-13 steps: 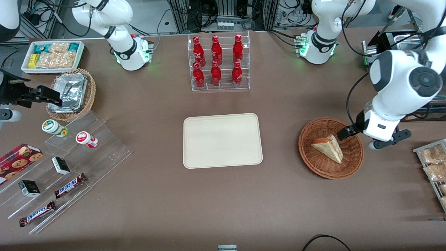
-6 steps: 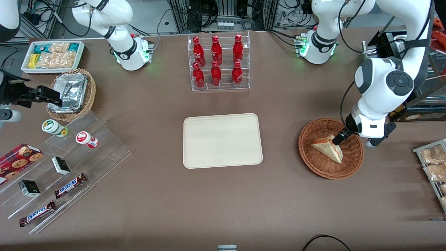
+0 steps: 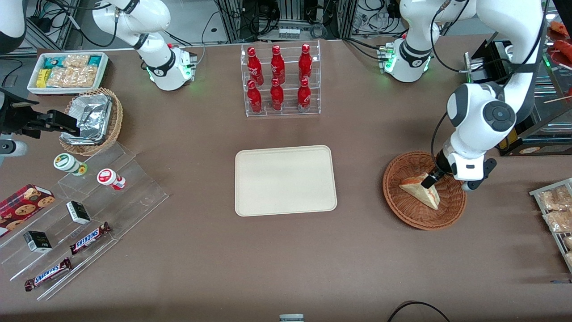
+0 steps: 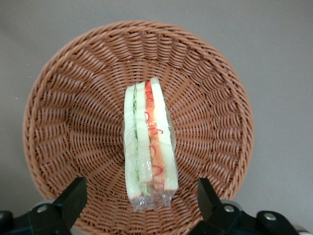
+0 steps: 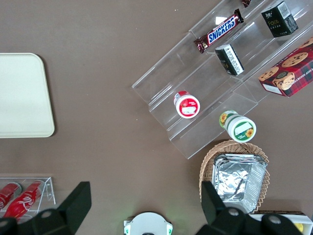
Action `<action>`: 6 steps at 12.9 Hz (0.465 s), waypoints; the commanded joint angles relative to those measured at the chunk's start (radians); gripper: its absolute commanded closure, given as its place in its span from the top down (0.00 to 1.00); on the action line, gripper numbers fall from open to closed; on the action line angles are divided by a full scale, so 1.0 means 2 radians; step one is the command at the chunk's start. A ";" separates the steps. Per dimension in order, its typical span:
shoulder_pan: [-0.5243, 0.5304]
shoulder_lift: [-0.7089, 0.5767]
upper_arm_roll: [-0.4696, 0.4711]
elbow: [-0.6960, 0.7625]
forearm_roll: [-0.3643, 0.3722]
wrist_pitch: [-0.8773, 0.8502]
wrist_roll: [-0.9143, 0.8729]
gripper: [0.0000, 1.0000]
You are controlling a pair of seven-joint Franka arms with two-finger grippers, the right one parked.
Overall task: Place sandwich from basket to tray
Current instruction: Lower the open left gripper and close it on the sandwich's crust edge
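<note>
While we are hovering over the basket (image 3: pixel 423 190), our gripper (image 4: pixel 142 203) is holding its fingers (image 4: pixel 73 196) spread wide, one on each side of the sandwich (image 4: pixel 148 142) and not touching it. We are judging this as the reach-in step, with nothing grasped yet: the sandwich is lying in the middle of the basket, standing on edge with its filling layers facing up at us. Next we are going to need to sink lower so the fingers straddle the bread faces, then squeeze gently, since the wedge looks soft and its clear wrap may slip. From the wrist we are seeing the open gap and the green and red-orange layers plainly; the front camera is hiding that gap, showing only one dark finger over the sandwich (image 3: pixel 420 190). What the front camera is giving us instead is the tray (image 3: pixel 285 180), lying bare near the table's middle, well apart from the basket toward the parked arm's end.
</note>
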 commanded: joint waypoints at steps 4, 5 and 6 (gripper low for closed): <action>-0.003 0.030 -0.001 -0.005 0.002 0.042 -0.017 1.00; -0.003 0.034 0.000 -0.005 0.002 0.048 -0.017 1.00; -0.003 0.036 -0.001 -0.005 0.002 0.054 -0.017 1.00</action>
